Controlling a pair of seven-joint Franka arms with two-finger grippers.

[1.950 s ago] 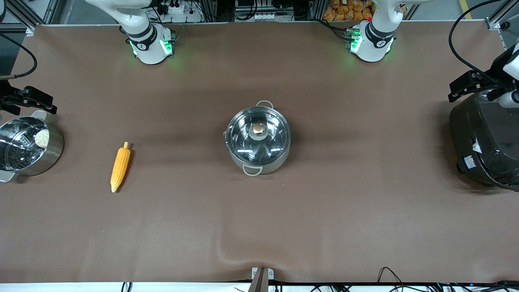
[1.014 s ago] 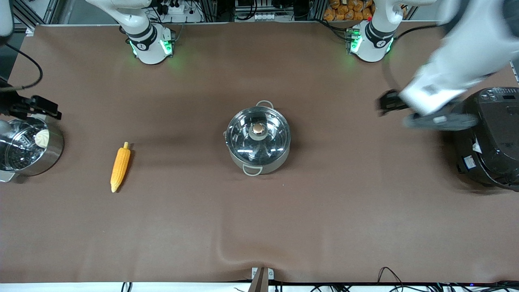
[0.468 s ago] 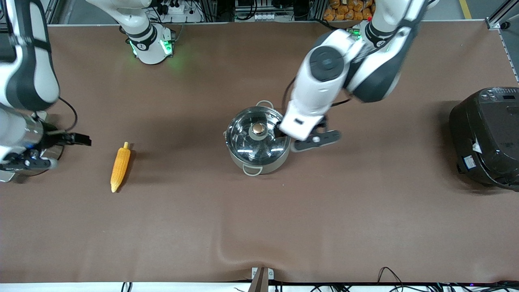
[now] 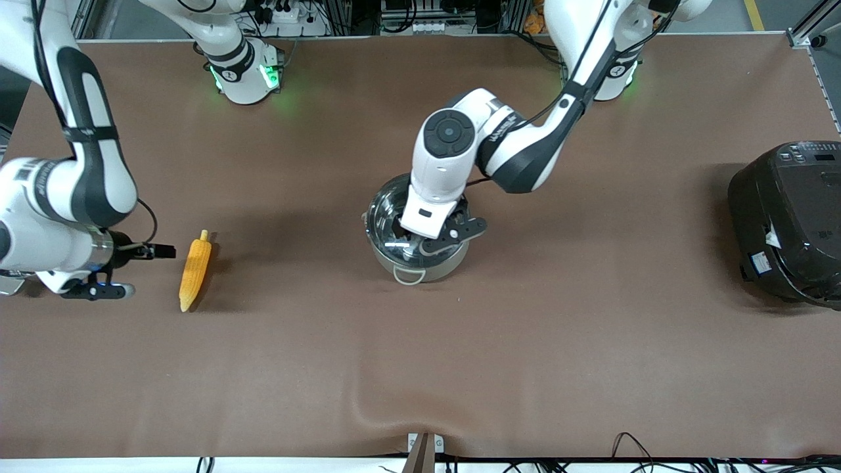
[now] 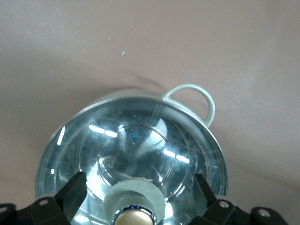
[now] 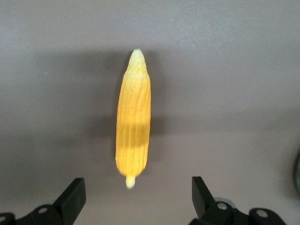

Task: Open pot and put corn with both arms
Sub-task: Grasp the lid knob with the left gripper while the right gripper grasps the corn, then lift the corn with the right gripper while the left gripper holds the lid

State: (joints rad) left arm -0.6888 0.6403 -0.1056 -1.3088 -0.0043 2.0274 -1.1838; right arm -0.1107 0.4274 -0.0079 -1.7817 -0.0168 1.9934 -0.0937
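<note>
The left arm (image 4: 525, 141) reaches from its base down over the pot (image 4: 418, 263), which stands mid-table with its glass lid (image 5: 136, 150) on. The left gripper (image 4: 420, 238) hangs over the lid, fingers (image 5: 70, 190) spread wide either side of the copper knob (image 5: 133, 218), touching nothing. The right arm (image 4: 72, 190) bends low toward its own end of the table from the pot. The right gripper (image 4: 141, 263) is wide open and empty just beside the corn (image 4: 195, 269), which lies on the table well apart from the pot.

Pot (image 4: 420, 246) sits mid-worktop (image 4: 525, 361), lid (image 5: 136, 150) on it — corn (image 4: 195, 269) lies well apart, toward the right arm's end.
</note>
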